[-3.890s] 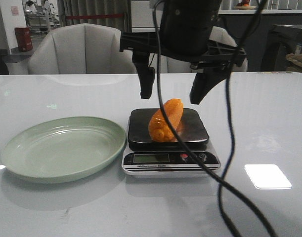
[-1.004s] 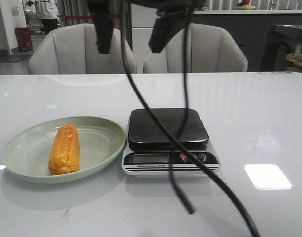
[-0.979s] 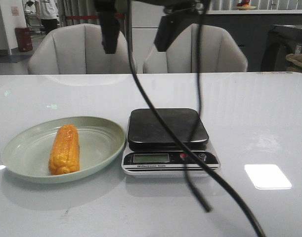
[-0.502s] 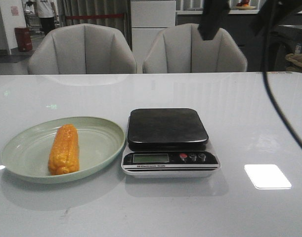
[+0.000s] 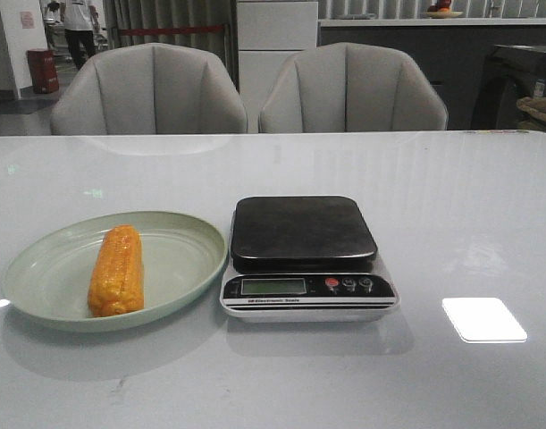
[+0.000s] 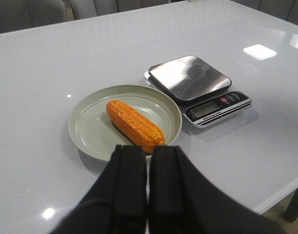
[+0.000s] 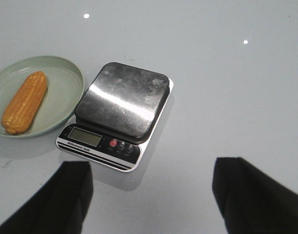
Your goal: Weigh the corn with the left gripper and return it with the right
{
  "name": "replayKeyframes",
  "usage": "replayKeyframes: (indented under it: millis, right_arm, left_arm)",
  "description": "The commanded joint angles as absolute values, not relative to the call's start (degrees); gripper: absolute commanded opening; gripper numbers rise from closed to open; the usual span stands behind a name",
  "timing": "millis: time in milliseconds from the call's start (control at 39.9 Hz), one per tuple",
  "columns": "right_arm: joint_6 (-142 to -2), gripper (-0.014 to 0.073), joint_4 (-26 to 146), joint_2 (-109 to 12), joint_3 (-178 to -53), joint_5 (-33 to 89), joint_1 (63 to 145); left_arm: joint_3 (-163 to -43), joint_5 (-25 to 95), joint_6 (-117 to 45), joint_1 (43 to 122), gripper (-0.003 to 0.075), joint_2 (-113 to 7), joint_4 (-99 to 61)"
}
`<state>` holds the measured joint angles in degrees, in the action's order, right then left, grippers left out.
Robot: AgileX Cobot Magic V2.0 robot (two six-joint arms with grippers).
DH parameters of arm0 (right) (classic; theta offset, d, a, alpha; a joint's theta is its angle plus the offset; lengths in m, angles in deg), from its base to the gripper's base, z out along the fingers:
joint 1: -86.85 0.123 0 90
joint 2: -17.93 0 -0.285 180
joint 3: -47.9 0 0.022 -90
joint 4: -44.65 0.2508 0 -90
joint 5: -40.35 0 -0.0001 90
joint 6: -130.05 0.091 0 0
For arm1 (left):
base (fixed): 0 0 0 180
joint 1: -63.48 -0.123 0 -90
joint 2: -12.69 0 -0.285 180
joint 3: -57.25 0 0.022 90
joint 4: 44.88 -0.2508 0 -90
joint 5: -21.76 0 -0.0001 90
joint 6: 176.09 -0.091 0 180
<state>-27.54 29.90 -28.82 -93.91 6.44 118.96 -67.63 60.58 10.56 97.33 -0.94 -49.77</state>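
One corn (image 5: 116,270) lies on the plate (image 5: 188,234); left gripper (image 6: 148,183) closed, right gripper (image 7: 153,195) wide; scale (image 5: 308,295) lettering unreadable.

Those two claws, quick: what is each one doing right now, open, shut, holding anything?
Left gripper: shut, holding nothing; the corn lies in the plate.
Right gripper: open wide, holding nothing.

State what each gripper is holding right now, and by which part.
Nothing is held. The left gripper is shut and empty, the right gripper open; the corn lies free in the plate.
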Motion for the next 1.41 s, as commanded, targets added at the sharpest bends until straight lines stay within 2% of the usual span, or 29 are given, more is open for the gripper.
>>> replayKeyframes:
  millis: [0, 402, 828, 928, 1104, 1179, 1380]
  right_arm:
    - [-28.1, 0.0607, 26.8, -21.8, -90.9, 9.4, 118.6]
    - [-28.1, 0.0607, 25.5, 8.2, -78.8, 15.1, 118.6]
    - [-28.1, 0.0599, 24.5, 11.3, -67.8, 26.4, 118.6]
    - [-28.1, 0.0503, 24.5, 11.3, -67.1, 26.4, 118.6]
    - [-28.1, 0.0115, 24.5, 11.3, -67.1, 27.5, 118.6]
    - [-28.1, 0.0156, 24.5, 11.3, -67.1, 27.7, 118.6]
    - [-28.1, 0.0156, 24.5, 11.3, -67.1, 27.7, 118.6]
  left_arm:
    - [-69.0, 56.2, 10.7, 97.2, 0.0122, -1.7, -50.0]
    - [-69.0, 56.2, 10.7, 97.2, 0.0122, -1.7, -50.0]
    - [-69.0, 56.2, 10.7, 97.2, 0.0122, -1.7, -50.0]
    - [-69.0, 56.2, 10.7, 97.2, 0.0122, -1.7, -50.0]
    - [-69.0, 56.2, 10.7, 97.2, 0.0122, -1.7, -50.0]
    - [-69.0, 56.2, 10.7, 97.2, 0.0122, -1.7, -50.0]
    - [-69.0, 56.2, 10.7, 97.2, 0.0122, -1.7, -50.0]
